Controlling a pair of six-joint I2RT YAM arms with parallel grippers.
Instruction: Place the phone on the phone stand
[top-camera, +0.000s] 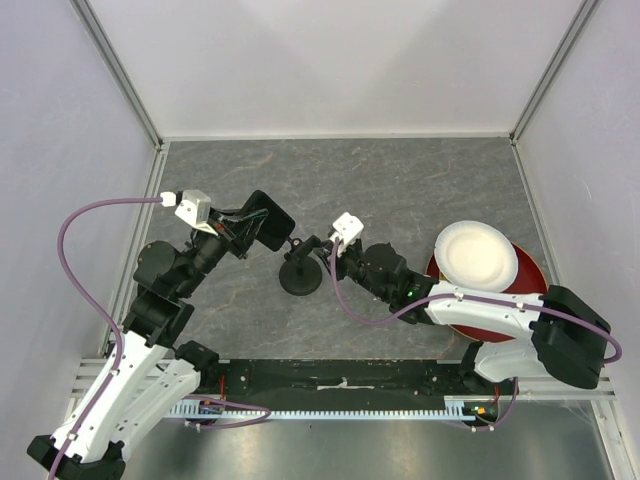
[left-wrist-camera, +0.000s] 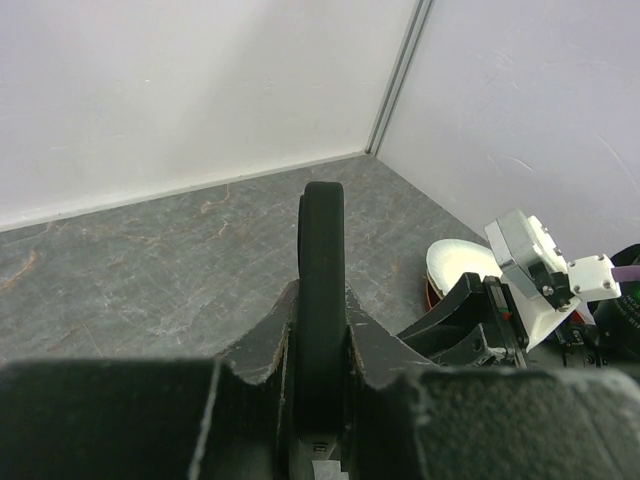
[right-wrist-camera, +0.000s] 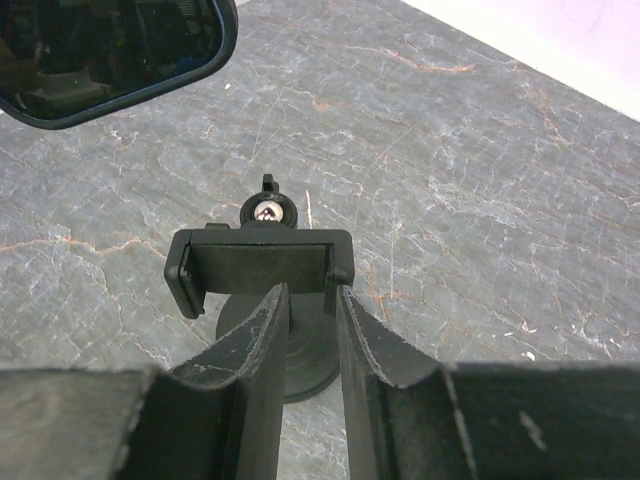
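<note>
The grey, veined stone-look table carries the whole job, with the 2 arms reaching in from its near edge toward the middle. Off to the right, a white round plate sits on a dark red dish, well apart from the work and playing no part in it. The flat, glossy black rectangular phone is off the table, clamped in the left gripper, whose 2 fingers are closed tight against its 2 faces. It hangs just left of the small black phone stand with its round disc base, likely carried this way so an edge can drop into the cradle. The right gripper has its fingers nearly together, empty and close by the clamp head, probably ready to brace so light a stand against tipping or sliding. The cradle is empty, so the placing is not yet done
</note>
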